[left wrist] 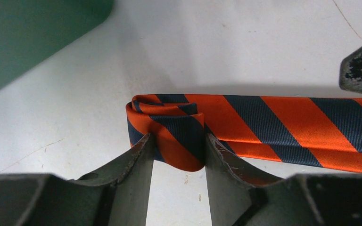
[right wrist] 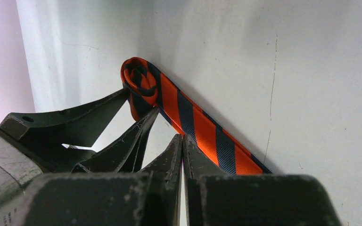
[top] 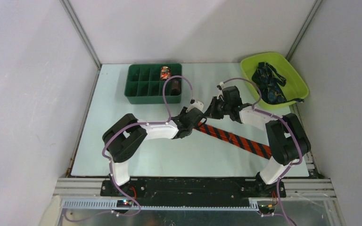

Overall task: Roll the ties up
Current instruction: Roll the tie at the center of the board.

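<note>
The red-orange tie (top: 231, 137) lies slantwise on the worktop (top: 142, 155), from its middle towards the near right corner. Only its inner end is wound into a small roll (left wrist: 167, 125); most of the strip is flat and not yet rolled. The left claw (left wrist: 178, 139) stands over that roll with its fingers (left wrist: 139, 160) touching either side, a light pinch on the coil. The right claw (right wrist: 182, 141) is pressed together and holds nothing, its tip just beside the flat strip (whether it touches the cloth I cannot tell).

The chief risk, as I judge it, is the coil springing open. The fabric looks smooth and the pinch seems gentle, so any loosening would let the inner turns unwind. A turn made off-square to the strip would push the roll out sideways into a cone. The closed right tip could also drag or rumple the strip if it bears down while the roll advances. The navy ties (top: 268, 84) lie in the lime bin (top: 298, 82) at the far right corner.
</note>
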`<state>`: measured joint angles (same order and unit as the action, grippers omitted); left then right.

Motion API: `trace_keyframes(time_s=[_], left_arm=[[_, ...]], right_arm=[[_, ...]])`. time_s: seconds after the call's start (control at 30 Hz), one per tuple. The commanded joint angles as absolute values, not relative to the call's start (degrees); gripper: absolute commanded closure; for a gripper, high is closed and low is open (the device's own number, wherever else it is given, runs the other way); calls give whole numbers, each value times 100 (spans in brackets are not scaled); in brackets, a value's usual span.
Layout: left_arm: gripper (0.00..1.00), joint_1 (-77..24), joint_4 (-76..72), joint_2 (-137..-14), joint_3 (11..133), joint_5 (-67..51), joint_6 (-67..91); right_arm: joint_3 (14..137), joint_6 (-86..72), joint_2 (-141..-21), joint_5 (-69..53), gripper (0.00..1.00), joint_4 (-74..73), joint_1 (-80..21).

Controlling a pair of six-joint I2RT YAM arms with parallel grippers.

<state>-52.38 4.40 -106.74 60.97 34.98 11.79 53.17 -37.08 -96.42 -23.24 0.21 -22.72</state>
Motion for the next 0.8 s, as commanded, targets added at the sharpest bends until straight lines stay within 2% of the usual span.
trace_keyframes(time_s=[0.0, 0.23, 0.33, 0.53, 0.77], left_arm=[[54, -5273, 355, -10503, 6110, 3141, 1295], [50, -5274, 351, -10488, 6117, 2803, 1267], [44, -5277, 352, -10460, 6119, 2716, 1274], [37, -5268, 318, -10399, 6088, 2617, 1283], [36, -5235, 343, -10349, 6106, 2537, 1307]], right_arm=[[5309, -3729, -9454, -2398, 96, 256, -2257], [5309, -3720, -9447, -2408, 96, 226, -2259], [5309, -3718, -9434, -2404, 96, 208, -2258], [5309, -3724, -9417, -2391, 96, 207, -2258], [5309, -3709, -9404, -2374, 96, 185, -2259]])
